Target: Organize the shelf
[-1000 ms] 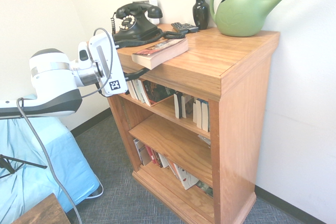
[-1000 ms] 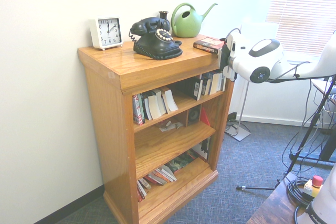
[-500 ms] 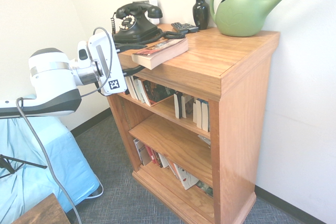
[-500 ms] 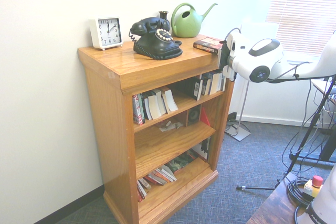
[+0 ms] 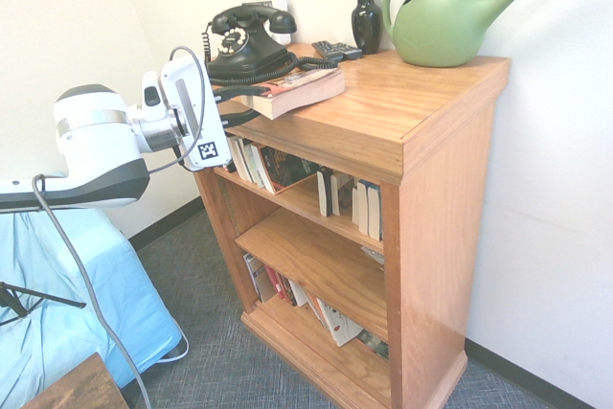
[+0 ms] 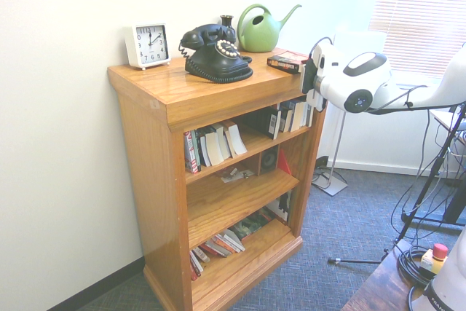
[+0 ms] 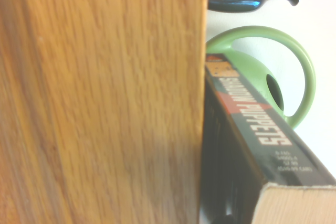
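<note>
Right now, my tool (image 5: 261,102) has closed on a thick paperback book (image 5: 302,97), one black finger above its near end and the other below, at upper centre-left of the first exterior view. The wrist view shows the dark spine, with "PUPPETS" in pale letters.

The waist-high orange-brown wooden bookcase (image 5: 439,237) fills the middle and right of centre in that view; its thick top carries most of the things around me. A black rotary telephone (image 5: 244,50) sits at upper left, behind the book, with a dark remote control (image 5: 337,50) to its right. Next come a glossy black vase (image 5: 366,21) and, at upper right, a green long-spouted watering can (image 5: 441,26). From the second exterior view I see a square white clock (image 6: 151,46) at upper left.

Below, the upper tier holds a row of upright and leaning books (image 5: 273,168), while more books (image 5: 330,318) lean along the bottom tier, at lower centre.
</note>
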`<state>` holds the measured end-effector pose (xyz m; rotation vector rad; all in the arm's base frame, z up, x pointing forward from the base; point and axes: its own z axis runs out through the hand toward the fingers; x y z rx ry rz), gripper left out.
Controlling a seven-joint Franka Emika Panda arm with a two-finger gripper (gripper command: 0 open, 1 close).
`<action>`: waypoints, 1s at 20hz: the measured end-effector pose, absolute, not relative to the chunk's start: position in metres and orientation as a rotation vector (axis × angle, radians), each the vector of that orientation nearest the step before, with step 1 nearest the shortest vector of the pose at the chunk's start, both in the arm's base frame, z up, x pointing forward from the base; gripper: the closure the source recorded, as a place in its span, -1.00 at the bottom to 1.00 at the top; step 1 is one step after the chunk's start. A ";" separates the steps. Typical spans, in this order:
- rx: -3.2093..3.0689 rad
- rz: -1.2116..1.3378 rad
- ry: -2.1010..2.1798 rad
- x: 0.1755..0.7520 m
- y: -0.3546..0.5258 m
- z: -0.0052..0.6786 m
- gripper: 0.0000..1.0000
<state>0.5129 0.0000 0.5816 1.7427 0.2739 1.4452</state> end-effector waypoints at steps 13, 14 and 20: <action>1.927 1.588 0.052 0.477 0.024 0.621 1.00; 1.952 1.610 0.015 0.466 0.025 0.628 1.00; 2.139 1.726 -0.199 0.389 0.011 0.641 1.00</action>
